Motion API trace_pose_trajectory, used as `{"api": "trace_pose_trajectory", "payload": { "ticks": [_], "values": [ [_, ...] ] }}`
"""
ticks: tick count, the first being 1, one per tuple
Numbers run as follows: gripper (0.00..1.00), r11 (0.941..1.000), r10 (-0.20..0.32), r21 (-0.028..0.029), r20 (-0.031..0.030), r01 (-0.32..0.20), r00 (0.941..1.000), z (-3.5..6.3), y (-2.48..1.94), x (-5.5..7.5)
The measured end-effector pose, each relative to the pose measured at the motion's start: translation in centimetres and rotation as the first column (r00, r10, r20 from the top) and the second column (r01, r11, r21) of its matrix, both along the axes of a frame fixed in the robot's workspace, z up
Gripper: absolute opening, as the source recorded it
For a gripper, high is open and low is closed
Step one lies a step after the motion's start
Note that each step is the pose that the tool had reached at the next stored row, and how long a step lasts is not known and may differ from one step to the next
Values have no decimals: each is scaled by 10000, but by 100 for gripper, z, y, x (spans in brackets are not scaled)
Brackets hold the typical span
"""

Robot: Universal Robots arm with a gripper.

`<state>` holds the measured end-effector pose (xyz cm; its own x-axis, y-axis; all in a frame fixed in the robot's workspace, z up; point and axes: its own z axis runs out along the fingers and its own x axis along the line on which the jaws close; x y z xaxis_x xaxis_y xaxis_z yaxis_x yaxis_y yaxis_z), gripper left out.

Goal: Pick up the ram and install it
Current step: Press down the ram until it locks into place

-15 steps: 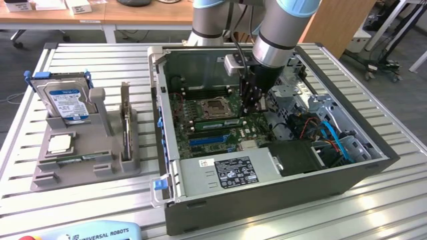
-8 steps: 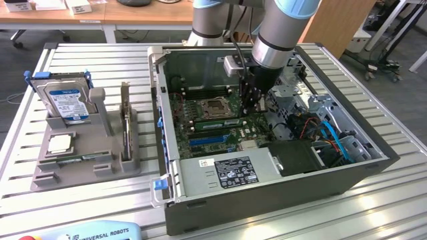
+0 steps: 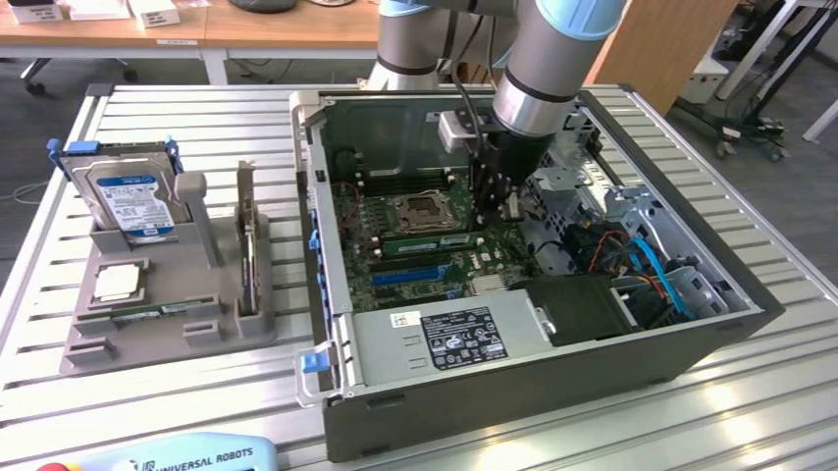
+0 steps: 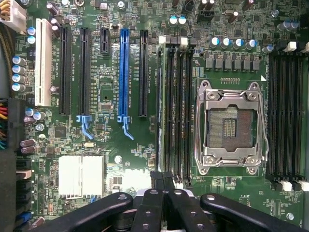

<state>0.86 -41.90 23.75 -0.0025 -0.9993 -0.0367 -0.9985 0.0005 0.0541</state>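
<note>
Black two-finger gripper: fingers together, over open grey PC case, above green motherboard by memory slots. Long thin green ram stick: seated edge-on in slot beside empty silver CPU socket

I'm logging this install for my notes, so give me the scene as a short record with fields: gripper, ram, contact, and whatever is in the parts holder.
gripper: shut, inside the open computer case, at one end of the memory slots
ram: green stick on edge in a slot beside the empty processor socket
contact: cannot tell whether the gripper touches the ram
parts holder: grey holder on the exterior view's left, with the hard drive and processor chip
</note>
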Motion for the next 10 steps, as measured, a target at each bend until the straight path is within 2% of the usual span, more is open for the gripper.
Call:
{"api": "trace_pose_trajectory", "payload": {
  "ticks": [3, 10],
  "values": [
    [10, 10000, -1, 1, 1, 1, 10000, -7, 27, 0],
    [10, 10000, 0, -7, -1, 0, 10000, -45, 27, 0]
  ]
}}
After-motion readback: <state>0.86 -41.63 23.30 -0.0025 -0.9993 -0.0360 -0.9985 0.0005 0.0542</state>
